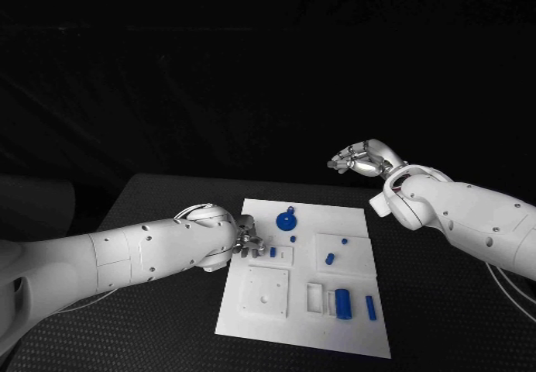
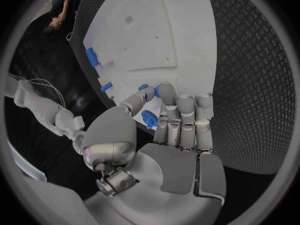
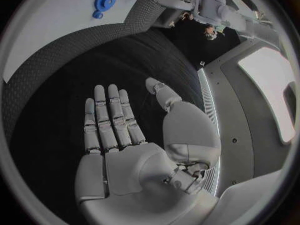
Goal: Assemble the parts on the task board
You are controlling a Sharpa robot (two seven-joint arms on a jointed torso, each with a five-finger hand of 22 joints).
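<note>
Blue peg (image 2: 149, 119) sits right beside the left robot hand (image 2: 164, 122) over the task board (image 1: 352, 232), apparently for insertion, while the right robot hand (image 3: 128, 135) waits spread beyond the tabletop's far edge.

Probably lab: black table (image 1: 167, 194), darkness

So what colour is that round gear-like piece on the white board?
Blue gear; right wrist view shows it best.

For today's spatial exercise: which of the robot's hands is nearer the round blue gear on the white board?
Left. The left hand sits at the board's edge beside the gear; the right hand is raised beyond the board's far corner.
</note>
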